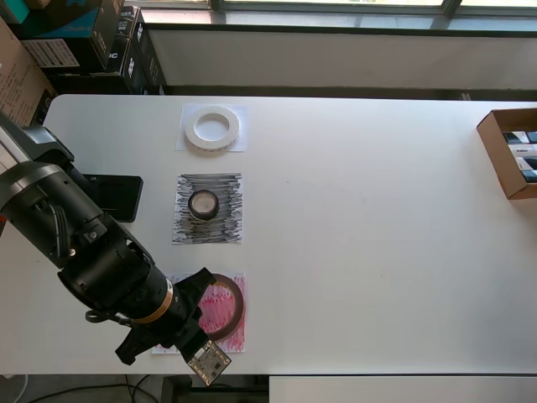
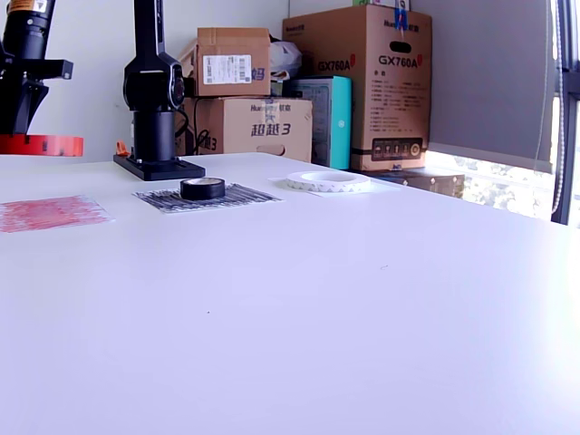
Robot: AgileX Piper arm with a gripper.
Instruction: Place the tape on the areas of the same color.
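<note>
Gripper (image 1: 204, 312) holding red tape (image 2: 36, 145).
It hangs in the air above the red sheet (image 2: 50, 213).

office storeroom — stacked cardboard boxes (image 2: 362, 86) — white table (image 2: 362, 299).

Red tape roll (image 2: 38, 145) above red sheet (image 2: 50, 213)

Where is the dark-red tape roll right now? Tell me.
The dark-red tape roll is held up in the air by the end effector, above the red-scribbled sheet, at the exterior view's far left.
</note>
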